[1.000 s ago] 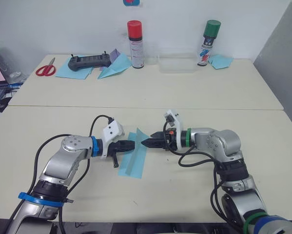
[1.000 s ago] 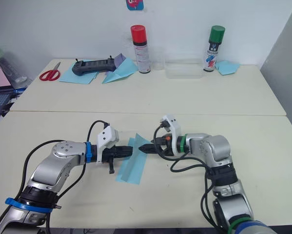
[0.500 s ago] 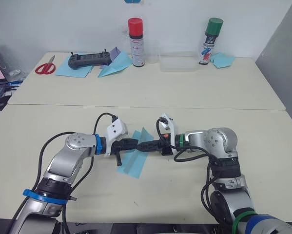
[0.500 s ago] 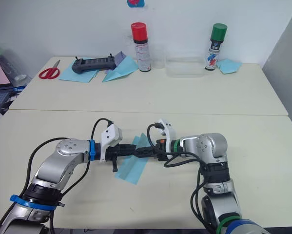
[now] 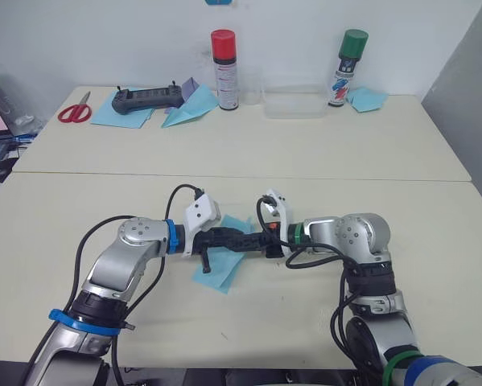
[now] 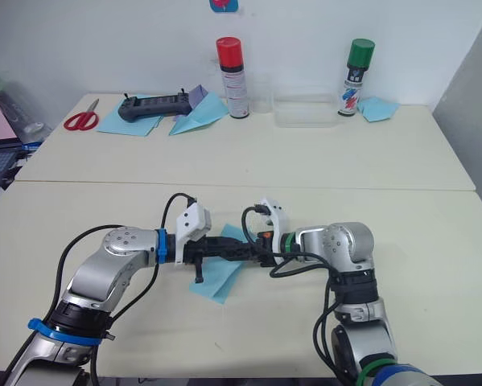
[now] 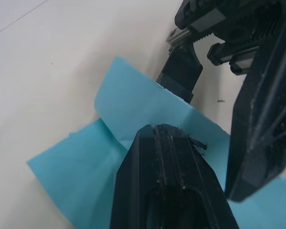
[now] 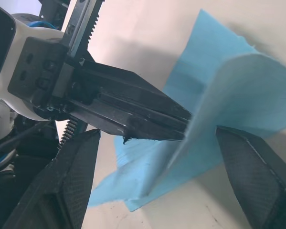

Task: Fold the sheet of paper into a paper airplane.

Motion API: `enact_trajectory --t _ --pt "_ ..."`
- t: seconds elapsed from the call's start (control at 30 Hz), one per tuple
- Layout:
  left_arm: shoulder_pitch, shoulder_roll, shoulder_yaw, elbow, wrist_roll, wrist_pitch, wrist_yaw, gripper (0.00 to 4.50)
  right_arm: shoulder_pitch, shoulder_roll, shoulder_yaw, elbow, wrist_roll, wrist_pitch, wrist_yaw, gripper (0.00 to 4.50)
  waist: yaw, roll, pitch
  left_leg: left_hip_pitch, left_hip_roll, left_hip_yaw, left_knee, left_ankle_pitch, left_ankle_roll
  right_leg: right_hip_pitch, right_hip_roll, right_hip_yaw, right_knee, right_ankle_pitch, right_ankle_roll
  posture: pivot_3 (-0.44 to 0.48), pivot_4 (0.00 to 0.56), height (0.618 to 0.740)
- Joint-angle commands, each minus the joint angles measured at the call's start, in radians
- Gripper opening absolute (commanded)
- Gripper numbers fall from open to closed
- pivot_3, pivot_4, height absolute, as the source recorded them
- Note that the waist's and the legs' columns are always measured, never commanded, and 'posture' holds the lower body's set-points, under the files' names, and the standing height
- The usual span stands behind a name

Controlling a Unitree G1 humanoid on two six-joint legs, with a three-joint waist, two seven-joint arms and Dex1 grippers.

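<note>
Gripping: left gripper (image 5: 239,239) closed on paper's (image 5: 221,272) raised flap
Right gripper (image 8: 157,176): fingers spread wide, straddling flap beside left gripper, holding nothing

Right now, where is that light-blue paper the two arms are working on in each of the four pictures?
Left eye view: sheet of paper lies on the near table, between the arms, under both pincers.
Right eye view: same place, the sheet just left of centre.
Left wrist view: it spreads beneath the left pincer, one flap raised.
Right wrist view: it stands folded between the fingers.
Shared landmark: the left pincer's shut black tip on the paper.
</note>
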State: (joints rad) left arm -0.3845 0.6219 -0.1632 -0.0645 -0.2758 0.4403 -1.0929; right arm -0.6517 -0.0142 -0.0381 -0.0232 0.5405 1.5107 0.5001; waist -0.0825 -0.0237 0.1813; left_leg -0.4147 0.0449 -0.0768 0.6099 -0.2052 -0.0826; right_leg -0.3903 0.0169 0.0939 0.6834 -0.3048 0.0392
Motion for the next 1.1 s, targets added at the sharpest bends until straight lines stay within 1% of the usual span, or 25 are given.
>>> enact_trajectory --t 0.03,0.07,0.13,0.17,0.2,0.3,0.33,0.5,0.63,0.77,0.93,1.1 --pt "-0.002 0.032 0.004 0.002 0.01 -0.017 -0.014 0.0 0.008 -0.021 0.01 -0.01 0.012 -0.04 0.002 3.06 0.0 0.0 0.0 0.0 0.0 0.0 0.0 0.0 0.0 0.0 0.0 0.0 0.0 0.0 0.0 0.0 0.15 0.74" --pt "-0.001 0.04 0.007 0.01 0.015 -0.019 -0.016 0.0 0.01 -0.029 0.015 -0.009 0.01 -0.049 0.002 2.78 0.0 0.0 0.0 0.0 0.0 0.0 0.0 0.0 0.0 0.0 0.0 0.0 0.0 0.0 0.0 0.0 0.15 0.74" --pt "0.002 0.055 0.013 0.027 0.021 -0.026 -0.017 0.0 0.014 -0.043 0.023 -0.007 0.009 -0.063 0.003 1.95 0.0 0.0 0.0 0.0 0.0 0.0 0.0 0.0 0.0 0.0 0.0 0.0 0.0 0.0 0.0 0.0 0.15 0.74" --pt "0.002 0.06 0.017 0.033 0.02 -0.029 -0.017 0.0 0.016 -0.049 0.026 -0.007 0.011 -0.068 0.005 1.64 0.0 0.0 0.0 0.0 0.0 0.0 0.0 0.0 0.0 0.0 0.0 0.0 0.0 0.0 0.0 0.0 0.15 0.74" --pt "0.003 0.063 0.021 0.037 0.018 -0.03 -0.016 0.0 0.018 -0.055 0.029 -0.007 0.013 -0.072 0.006 1.21 0.0 0.0 0.0 0.0 0.0 0.0 0.0 0.0 0.0 0.0 0.0 0.0 0.0 0.0 0.0 0.0 0.15 0.74" --pt "0.009 0.076 0.021 0.042 0.017 -0.03 -0.02 0.0 0.021 -0.071 0.037 -0.006 0.014 -0.086 0.01 0.14 0.0 0.0 0.0 0.0 0.0 0.0 0.0 0.0 0.0 0.0 0.0 0.0 0.0 0.0 0.0 0.0 0.15 0.74" --pt "0.012 0.08 0.02 0.043 0.018 -0.03 -0.021 0.0 0.021 -0.077 0.039 -0.005 0.015 -0.09 0.013 0.06 0.0 0.0 0.0 0.0 0.0 0.0 0.0 0.0 0.0 0.0 0.0 0.0 0.0 0.0 0.0 0.0 0.15 0.74" --pt "0.03 0.088 0.007 0.045 0.029 -0.033 -0.017 0.0 0.024 -0.107 0.04 -0.011 0.027 -0.094 0.025 0.06 0.0 0.0 0.0 0.0 0.0 0.0 0.0 0.0 0.0 0.0 0.0 0.0 0.0 0.0 0.0 0.0 0.15 0.74" --pt "0.058 0.075 -0.021 0.06 0.055 -0.057 -0.011 0.0 0.026 -0.138 0.03 -0.029 0.045 -0.076 0.039 0.06 0.001 0.0 0.0 0.0 0.0 0.0 0.0 0.0 0.0 0.0 0.0 0.0 0.0 0.0 0.0 0.0 0.15 0.74" --pt "0.067 0.066 -0.045 0.101 0.092 -0.088 -0.003 0.0 0.043 -0.212 0.017 -0.054 0.069 -0.055 0.057 0.06 0.004 0.0 0.0 0.0 0.0 0.0 0.0 0.0 0.0 0.001 0.0 0.0 0.0 0.0 0.0 0.0 0.15 0.74" --pt "0.055 0.075 -0.038 0.119 0.088 -0.096 -0.023 0.0 0.059 -0.292 0.033 -0.035 0.055 -0.096 0.075 0.06 0.003 0.0 0.0 0.001 0.0 0.0 0.001 0.0 0.0 0.001 0.0 0.0 0.0 0.0 0.001 0.0 0.15 0.74" --pt "0.041 0.071 -0.043 0.136 0.095 -0.103 -0.032 0.0 0.079 -0.319 0.065 -0.03 0.033 -0.146 0.074 0.06 0.002 0.0 0.0 0.001 0.0 0.0 0.001 0.0 0.0 0.001 0.0 0.0 0.001 0.0 0.001 0.0 0.15 0.74"
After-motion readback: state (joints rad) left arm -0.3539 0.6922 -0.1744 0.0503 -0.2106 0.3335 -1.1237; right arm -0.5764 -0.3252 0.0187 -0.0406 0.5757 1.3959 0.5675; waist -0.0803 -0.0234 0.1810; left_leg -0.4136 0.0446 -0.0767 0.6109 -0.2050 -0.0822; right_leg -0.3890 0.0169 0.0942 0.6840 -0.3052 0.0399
